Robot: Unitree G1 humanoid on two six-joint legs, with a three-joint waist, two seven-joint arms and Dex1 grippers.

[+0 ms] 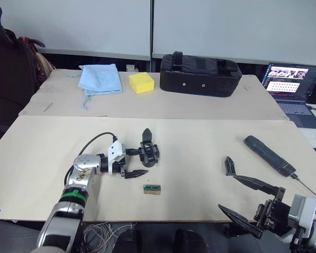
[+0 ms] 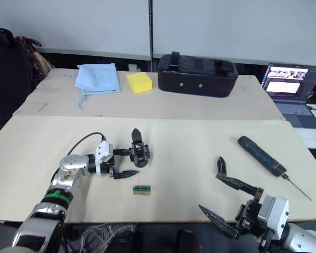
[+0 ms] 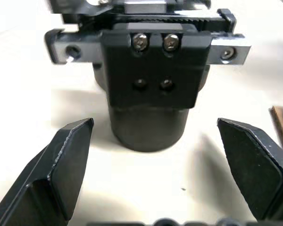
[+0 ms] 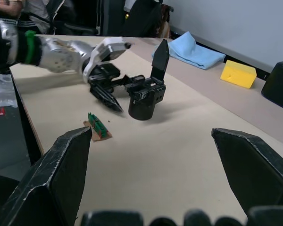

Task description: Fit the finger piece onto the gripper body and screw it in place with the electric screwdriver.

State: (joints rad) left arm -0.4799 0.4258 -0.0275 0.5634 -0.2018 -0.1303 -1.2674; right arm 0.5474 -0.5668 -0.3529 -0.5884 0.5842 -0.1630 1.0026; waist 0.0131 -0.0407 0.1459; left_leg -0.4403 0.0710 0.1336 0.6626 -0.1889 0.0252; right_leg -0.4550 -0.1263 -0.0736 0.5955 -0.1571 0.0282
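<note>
Body (image 1: pixel 148 153), black w/ round drum base and one upright prong, stands mid-table between our left gripper's (image 1: pixel 132 163) spread jaws. Right gripper (image 1: pixel 251 200), jaws apart, near front edge by finger piece (image 1: pixel 229 165) and screwdriver (image 1: pixel 269 155).

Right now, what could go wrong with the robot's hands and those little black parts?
The left gripper is open around the gripper body, which stands upright, so a clumsy squeeze might tip it. The finger piece lies loose beside the open right gripper; a bump might knock it toward the electric screwdriver.
</note>
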